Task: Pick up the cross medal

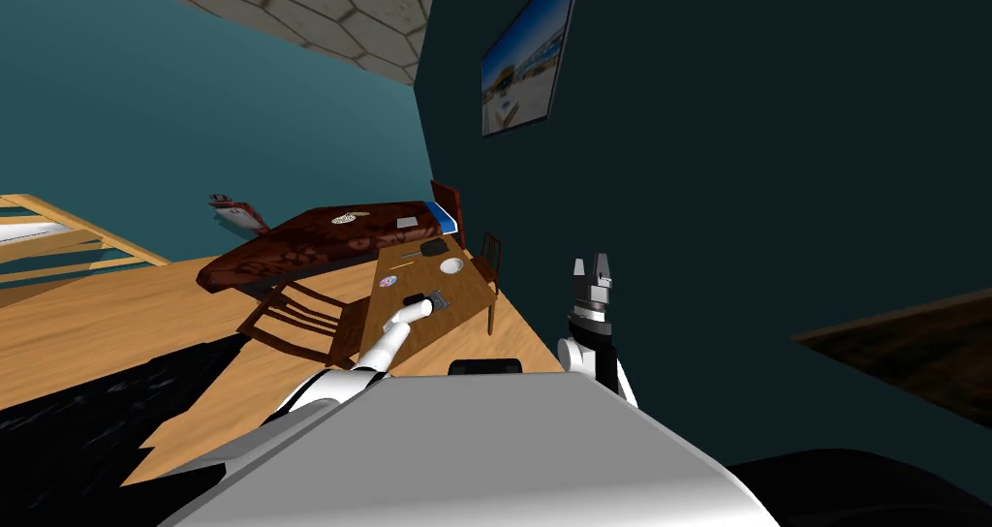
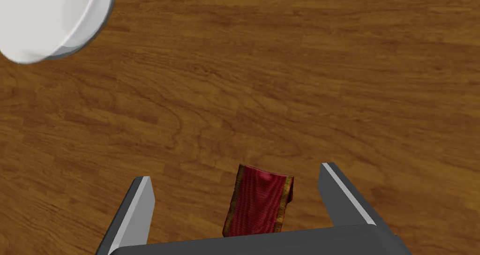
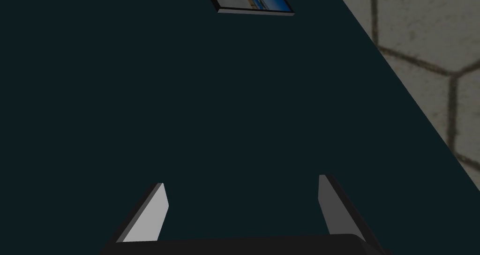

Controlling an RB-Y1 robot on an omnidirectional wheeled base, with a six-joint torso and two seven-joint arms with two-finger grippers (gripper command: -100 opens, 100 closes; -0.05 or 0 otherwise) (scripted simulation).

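Over the brown wooden table [image 2: 290, 78] my left gripper [image 2: 235, 172] hangs with its fingers spread wide and nothing clamped between them. The cross medal [image 2: 259, 203] lies on the tabletop in the gap between the fingers. What I see of it is a red ribbon with gold edges, its top end folded over. The rest of it is hidden behind my gripper's dark body, so I cannot make out the cross itself. The ribbon touches neither finger and lies nearer one than the other.

A white bowl [image 2: 47, 18] stands on the same table, well apart from the medal, out beyond my fingertips. From the head view my left arm reaches forward over the table [image 1: 470, 287], with the left gripper [image 1: 438, 300] just short of the bowl [image 1: 451, 266]. A dark wooden chair [image 1: 300, 318] stands at the table's side, and a bed [image 1: 320, 240] with a dark red cover sits behind it.

My right gripper [image 1: 591, 262] is held up beside my chest, close to the dark wall, pointing upward. Its fingers [image 3: 150, 214] stand apart and hold nothing.
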